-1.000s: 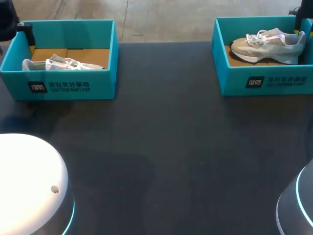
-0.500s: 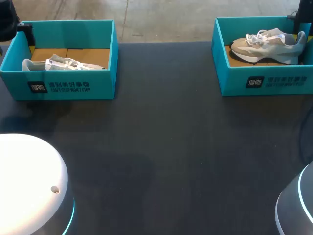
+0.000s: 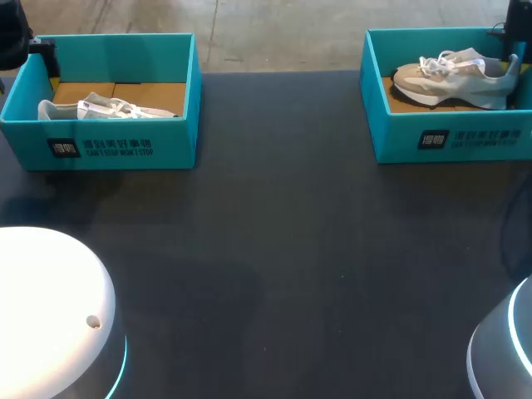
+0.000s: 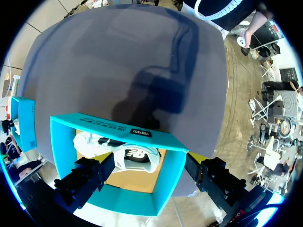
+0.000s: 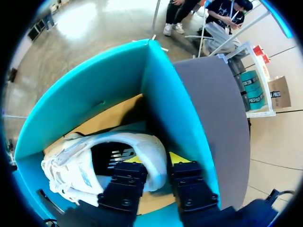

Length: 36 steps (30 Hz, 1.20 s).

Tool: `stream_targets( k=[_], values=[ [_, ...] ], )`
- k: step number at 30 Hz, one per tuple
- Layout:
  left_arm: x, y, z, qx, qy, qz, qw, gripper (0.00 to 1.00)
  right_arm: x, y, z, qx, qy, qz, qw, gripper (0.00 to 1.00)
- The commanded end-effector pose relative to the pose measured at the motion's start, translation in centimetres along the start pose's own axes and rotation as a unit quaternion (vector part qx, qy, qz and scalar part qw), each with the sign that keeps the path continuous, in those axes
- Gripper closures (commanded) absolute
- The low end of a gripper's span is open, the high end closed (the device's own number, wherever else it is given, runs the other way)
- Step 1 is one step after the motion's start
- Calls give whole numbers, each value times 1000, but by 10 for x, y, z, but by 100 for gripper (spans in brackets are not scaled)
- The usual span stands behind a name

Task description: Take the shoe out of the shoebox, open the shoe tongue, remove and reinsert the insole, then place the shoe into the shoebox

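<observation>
Dark tabletop (image 3: 274,233): teal left shoebox (image 3: 125,148) at the far left corner, white left shoe (image 3: 104,108) inside. Teal right shoebox (image 3: 449,137) at the far right corner, beige right shoe (image 3: 453,79) inside. Right gripper (image 5: 157,161) reaches into the right shoebox, clenched on the right shoe's heel, one yellow tip inside the collar and one outside. Left gripper (image 4: 149,163) is released, its fingers spread wide, one over the left shoebox's inside and one beyond its wall.
</observation>
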State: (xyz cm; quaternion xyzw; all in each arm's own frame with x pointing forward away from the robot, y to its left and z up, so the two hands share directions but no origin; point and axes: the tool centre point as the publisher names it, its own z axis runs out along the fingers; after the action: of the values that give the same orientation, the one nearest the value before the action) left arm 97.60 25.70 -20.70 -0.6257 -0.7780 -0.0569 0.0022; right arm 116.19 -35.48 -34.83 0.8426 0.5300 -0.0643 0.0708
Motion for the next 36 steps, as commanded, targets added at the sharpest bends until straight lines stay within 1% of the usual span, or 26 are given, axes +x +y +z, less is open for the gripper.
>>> stream_targets(
  k=[1, 7, 15, 23, 29, 36],
  values=[
    [1, -1, -1, -1, 1, 0, 1000, 0, 7, 4, 3, 7, -4, 2, 1000, 100],
    [1, -1, -1, -1, 1, 0, 1000, 0, 4, 2, -2, 8, -6, 3, 1000, 100],
    [1, -1, -1, -1, 1, 0, 1000, 0, -3, -4, -20, -4, -2, -2, 1000, 100],
    [1, -1, -1, -1, 1, 0, 1000, 0, -10, -15, -46, -13, 2, -6, 1000, 100],
    [1, -1, -1, -1, 1, 0, 1000, 0, -9, -25, -68, -25, 7, -24, 999, 100],
    [1, -1, -1, -1, 1, 0, 1000, 0, -8, -38, -100, -44, 2, -44, 998, 100]
  ],
)
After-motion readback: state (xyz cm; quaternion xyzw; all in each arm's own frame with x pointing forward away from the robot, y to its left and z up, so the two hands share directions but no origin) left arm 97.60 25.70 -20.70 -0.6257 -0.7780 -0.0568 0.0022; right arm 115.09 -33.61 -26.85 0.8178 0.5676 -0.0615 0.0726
